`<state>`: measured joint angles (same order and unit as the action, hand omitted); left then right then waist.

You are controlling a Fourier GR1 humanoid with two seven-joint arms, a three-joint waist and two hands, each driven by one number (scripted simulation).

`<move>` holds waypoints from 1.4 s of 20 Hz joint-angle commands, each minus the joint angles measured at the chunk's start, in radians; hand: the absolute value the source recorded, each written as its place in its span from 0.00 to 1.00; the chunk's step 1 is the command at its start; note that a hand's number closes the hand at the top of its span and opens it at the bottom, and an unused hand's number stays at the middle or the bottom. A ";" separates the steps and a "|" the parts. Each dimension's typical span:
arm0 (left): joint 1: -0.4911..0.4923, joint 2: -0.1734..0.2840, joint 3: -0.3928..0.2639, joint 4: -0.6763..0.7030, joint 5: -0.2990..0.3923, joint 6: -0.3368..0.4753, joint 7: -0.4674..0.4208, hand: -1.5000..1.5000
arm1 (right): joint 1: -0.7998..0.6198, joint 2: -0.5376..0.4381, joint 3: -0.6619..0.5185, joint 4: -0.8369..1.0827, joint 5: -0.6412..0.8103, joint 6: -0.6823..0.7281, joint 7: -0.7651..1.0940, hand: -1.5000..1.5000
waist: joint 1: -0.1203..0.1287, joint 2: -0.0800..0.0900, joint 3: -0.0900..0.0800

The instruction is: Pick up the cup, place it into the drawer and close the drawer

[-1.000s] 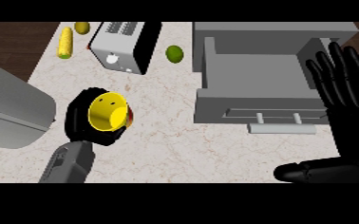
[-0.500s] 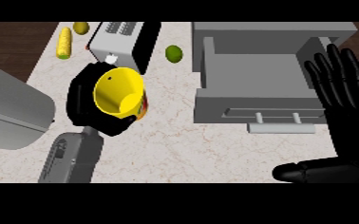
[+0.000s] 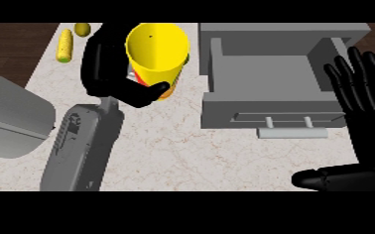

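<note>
1. I have the yellow cup (image 3: 157, 54) in my left hand (image 3: 121, 82), fingers and thumb curled round its wall, the thumb across the lower part. The cup sits at about eleven o'clock from the middle of the view, mouth facing up at me, raised above the counter (image 3: 183, 148) as best I judge.
2. My right hand (image 3: 359, 99) rests at three o'clock by the view's edge, fingers straight and upward, holding nothing.
3. The drawer (image 3: 271, 79) stands open at about two o'clock, its grey box bare as far as I see, its handle (image 3: 291, 133) toward me. It lies just to the right of the cup.
4. Handling, as I judge it: the cup looks like a stiff, thin-walled, light thing with a smooth side, so it may slip or tip if held only near the rim. A hold round the middle of the wall suits it best, and that is roughly where I have it.
5. A corn cob (image 3: 66, 45) and a small green fruit (image 3: 82, 29) lie at ten o'clock, well apart from the drawer.
</note>
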<state>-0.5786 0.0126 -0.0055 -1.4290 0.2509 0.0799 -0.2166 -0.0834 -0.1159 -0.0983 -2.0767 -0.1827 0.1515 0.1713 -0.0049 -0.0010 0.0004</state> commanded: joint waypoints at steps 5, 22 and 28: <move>-0.162 -0.012 -0.078 0.084 -0.042 0.133 0.046 1.00 | 0.047 0.010 0.020 -0.067 -0.001 -0.001 0.042 0.00 | -0.004 0.000 0.000; -0.553 -0.013 -0.101 0.637 0.029 0.235 -0.044 1.00 | -0.017 -0.001 -0.021 0.037 -0.021 0.014 -0.015 0.00 | -0.020 0.006 0.000; -0.596 -0.013 -0.241 0.790 0.180 0.312 -0.138 1.00 | 0.045 0.013 0.015 -0.025 -0.008 0.027 -0.021 0.00 | -0.047 0.008 0.000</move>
<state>-1.1614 0.0002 -0.1758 -0.7229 0.3572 0.3634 -0.2884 -0.0844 -0.1051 -0.0860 -2.0563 -0.1766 0.1659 0.1518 -0.0374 0.0067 0.0005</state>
